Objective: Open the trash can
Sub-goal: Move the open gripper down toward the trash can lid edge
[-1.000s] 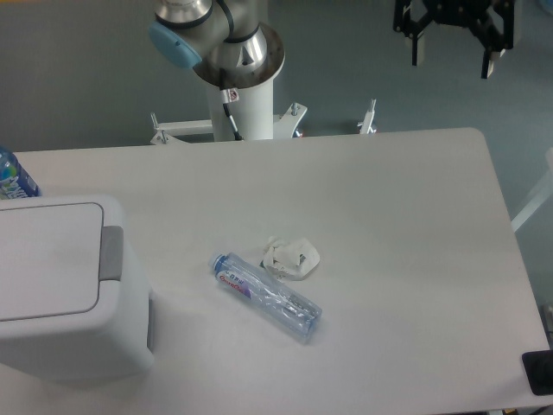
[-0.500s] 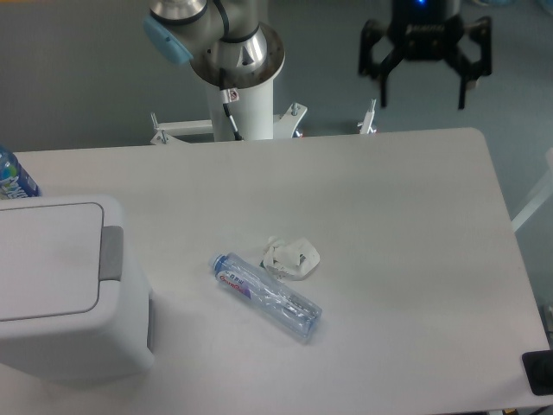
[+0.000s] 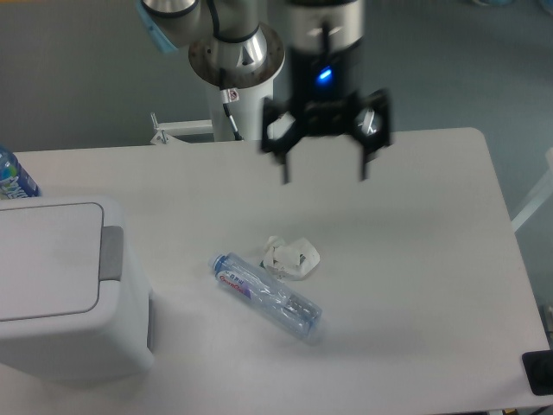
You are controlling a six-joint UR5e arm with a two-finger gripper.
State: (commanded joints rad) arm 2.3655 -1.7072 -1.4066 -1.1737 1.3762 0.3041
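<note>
While the table [image 3: 415, 259] carries everything, the trash can [image 3: 69, 294] sits at its left edge, lid flat and shut, grey push tab [image 3: 111, 253] facing right — nothing of the opening looks done. Well apart from it, the gripper [image 3: 324, 177] hangs above the table's middle, its 2 fingers spread wide and holding nothing. Below lie a clear bottle [image 3: 268, 296] and, touching it, a crumpled white scrap [image 3: 291, 257] — neither matters. Left to do: reach the tab and press.
</note>
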